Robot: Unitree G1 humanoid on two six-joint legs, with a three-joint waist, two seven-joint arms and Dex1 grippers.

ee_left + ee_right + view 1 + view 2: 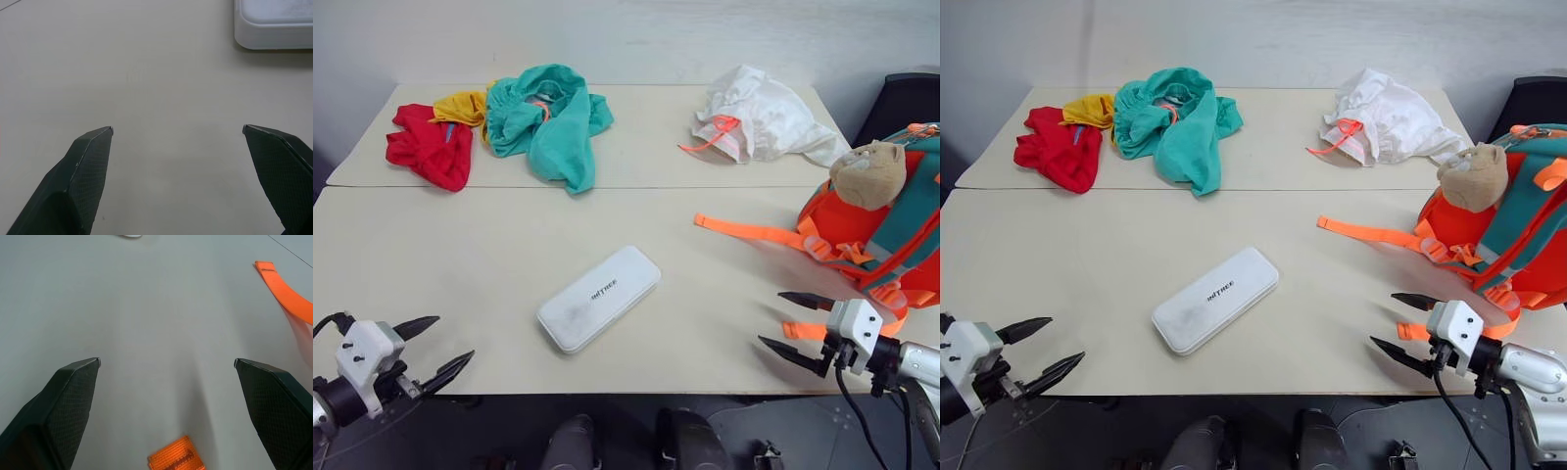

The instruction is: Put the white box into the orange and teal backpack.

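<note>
white box [599, 298]: smooth rounded plastic slab | orange and teal backpack [881, 220]: plush-fronted | both grippers spread, empty

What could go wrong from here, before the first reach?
1. The white box lies flat and wide on the table; the open left hand may skid it rather than clamp it.
2. Loose orange straps trail from the orange and teal backpack beside the open right hand; fingers could snag.
3. No backpack opening is visible, so insertion may stall.
</note>
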